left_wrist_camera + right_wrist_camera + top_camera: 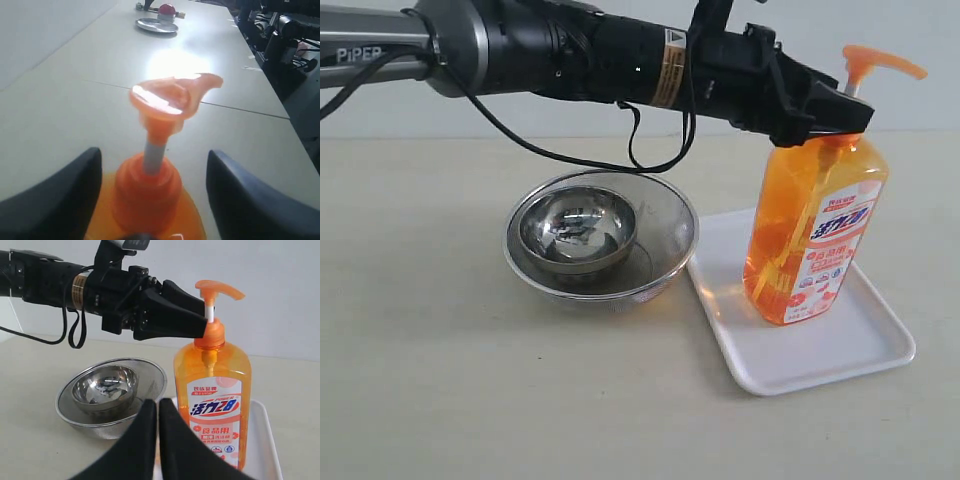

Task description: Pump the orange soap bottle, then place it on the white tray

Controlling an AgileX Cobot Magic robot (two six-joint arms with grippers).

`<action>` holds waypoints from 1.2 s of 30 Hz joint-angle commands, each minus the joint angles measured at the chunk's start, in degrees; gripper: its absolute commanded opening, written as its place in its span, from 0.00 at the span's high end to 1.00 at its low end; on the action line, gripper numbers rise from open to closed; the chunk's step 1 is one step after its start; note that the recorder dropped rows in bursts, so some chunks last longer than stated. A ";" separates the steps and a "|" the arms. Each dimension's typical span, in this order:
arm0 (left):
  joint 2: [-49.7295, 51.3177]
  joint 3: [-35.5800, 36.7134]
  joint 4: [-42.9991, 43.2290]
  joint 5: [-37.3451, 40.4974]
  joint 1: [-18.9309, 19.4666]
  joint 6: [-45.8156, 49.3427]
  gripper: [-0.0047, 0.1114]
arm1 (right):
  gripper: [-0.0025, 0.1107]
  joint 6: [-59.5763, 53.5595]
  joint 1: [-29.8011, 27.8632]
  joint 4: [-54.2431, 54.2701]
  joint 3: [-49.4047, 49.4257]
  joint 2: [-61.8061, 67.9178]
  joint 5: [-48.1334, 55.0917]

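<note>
The orange soap bottle [810, 235] stands on the white tray [820, 372], pump head up and white stem showing. My left gripper [832, 112] reaches in from the left and is partly shut around the bottle's collar just below the pump head. In the left wrist view its dark fingers [60, 200] flank the orange collar of the bottle [147, 192], with gaps between the collar and the fingers. The right wrist view shows the bottle [212, 400] on the tray [263, 440]. My right gripper [158, 410] hangs in front of it, shut and empty.
Two nested round steel bowls [582, 232] sit on the table just left of the tray, nearly touching its corner. Far across the table lie a steel plate and a red object [159, 22]. Dark equipment [280, 35] lines the table's far edge.
</note>
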 commanded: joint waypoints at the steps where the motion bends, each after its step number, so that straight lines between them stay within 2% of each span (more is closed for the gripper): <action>1: 1.29 -1.38 -0.54 0.42 -0.34 -0.69 0.47 | 0.98 -0.48 -0.13 -0.29 0.36 -0.25 -0.52; 13: 2.89 -1.49 -0.80 0.58 -0.34 -0.72 0.47 | 0.98 -0.48 -0.13 -0.29 0.36 -0.25 -0.72; 19: 4.55 -4.77 -1.42 -0.67 -0.99 -1.24 0.47 | 0.98 -0.48 -0.13 -0.29 0.36 -0.25 -0.72; 26: 4.55 -4.77 1.75 -0.06 -0.99 -2.46 0.48 | 0.98 -0.48 -0.13 -0.29 0.36 -0.25 -0.72; 29: 4.55 -4.77 1.64 -0.06 -0.99 -2.46 0.57 | 0.98 -0.48 -0.13 -0.29 0.36 -0.25 -0.72; 30: 4.55 -4.77 1.64 -0.06 -0.99 -2.46 0.62 | 0.98 -0.48 -0.13 -0.29 0.36 -0.25 -0.72; 31: 4.55 -4.77 1.54 -0.06 -0.99 -2.46 0.75 | 0.98 -0.48 -0.13 -0.29 0.36 -0.25 -0.72; 33: 4.55 -4.77 1.56 -0.06 -0.99 -2.46 0.89 | 0.98 -0.48 -0.13 -0.29 0.36 -0.25 -0.72; 36: 4.55 -4.77 1.56 -0.06 -0.99 -2.57 0.92 | 0.98 -0.48 -0.13 -0.29 0.36 -0.25 -0.72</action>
